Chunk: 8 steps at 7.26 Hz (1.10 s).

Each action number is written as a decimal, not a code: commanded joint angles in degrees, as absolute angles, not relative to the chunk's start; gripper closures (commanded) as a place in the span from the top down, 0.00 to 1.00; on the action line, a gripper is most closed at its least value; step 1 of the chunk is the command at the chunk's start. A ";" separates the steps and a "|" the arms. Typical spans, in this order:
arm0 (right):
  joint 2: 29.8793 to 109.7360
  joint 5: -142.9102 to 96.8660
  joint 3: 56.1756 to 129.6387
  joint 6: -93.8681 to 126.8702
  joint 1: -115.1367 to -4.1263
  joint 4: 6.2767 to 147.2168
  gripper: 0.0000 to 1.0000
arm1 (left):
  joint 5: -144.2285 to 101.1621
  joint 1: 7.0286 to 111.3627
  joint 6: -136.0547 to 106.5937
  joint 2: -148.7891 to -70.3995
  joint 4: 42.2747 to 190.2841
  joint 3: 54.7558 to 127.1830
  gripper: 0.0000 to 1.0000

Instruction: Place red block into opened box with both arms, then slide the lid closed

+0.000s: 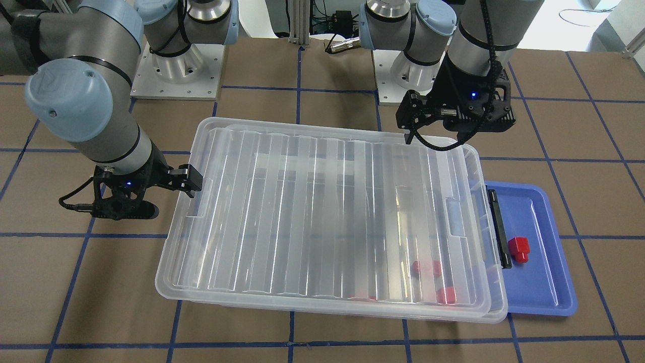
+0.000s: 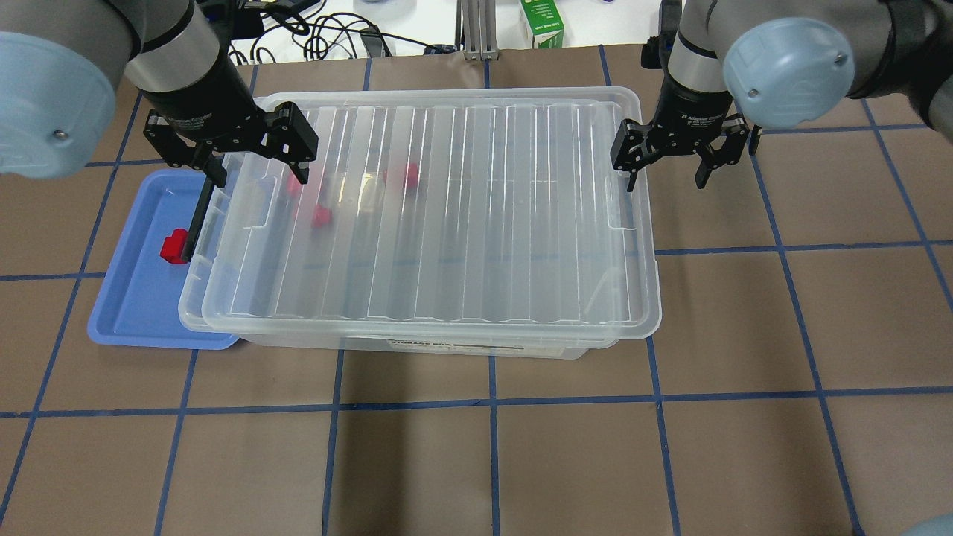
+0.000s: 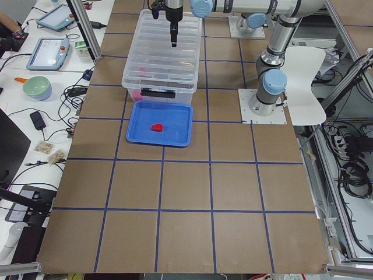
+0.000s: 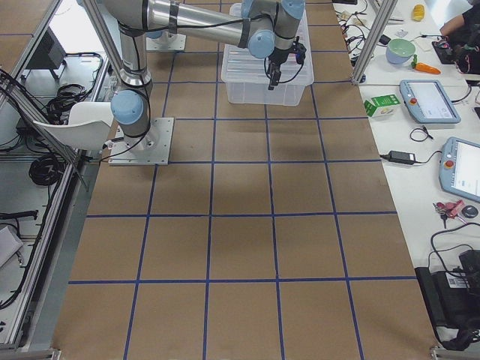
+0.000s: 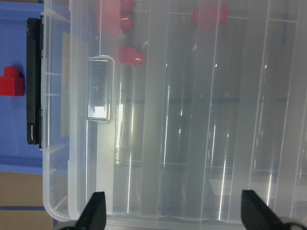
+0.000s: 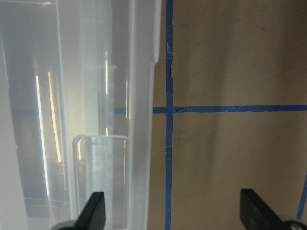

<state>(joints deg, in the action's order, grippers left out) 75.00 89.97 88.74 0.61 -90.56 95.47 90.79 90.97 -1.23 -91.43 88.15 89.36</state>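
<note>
Tray (image 2: 123,305): blue, at the left end of the table (image 2: 491,447). The box's end hides its right edge.

Block (image 2: 175,246): red, lies on the tray just beside the black bar (image 2: 198,223) on the box's left short end. Nothing grips it.

Left gripper (image 2: 263,179): fingers point down and are spread wide, with nothing between them. It hangs above the lid's left end. Its wrist view shows both fingertips over the ribbed sheet, with the left recess (image 5: 100,88) ahead of them. The left side view shows it raised clear of the lid.

Box (image 2: 417,347): clear, mid-table, long side running left to right.

Lid (image 2: 461,223): lies on the box and covers nearly all of the opening. It sits shifted to the right. A narrow strip of box rim shows at the bar end, and the lid overhangs the box at the right end.

Red shapes (image 2: 322,216): seen blurred through the lid, in the left part of the box. There are at least three. Their poses are not readable.

Right gripper (image 2: 666,182): fingers point down, spread wide, and hold nothing. In its wrist view one fingertip (image 6: 93,211) is over the right recess (image 6: 103,182) and the other is over bare table. The lid's right edge lies between them. I cannot tell whether it touches the lid.
</note>
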 commanded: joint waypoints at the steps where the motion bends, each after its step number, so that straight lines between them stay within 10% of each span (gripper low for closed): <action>1: 73.92 90.35 88.77 0.44 -90.62 95.36 1.00 | 90.70 90.97 -1.23 -91.49 88.15 89.30 1.00; 8: 73.92 91.14 91.41 -0.44 -89.74 95.89 1.00 | 90.70 90.97 -1.23 -91.49 88.15 89.30 1.00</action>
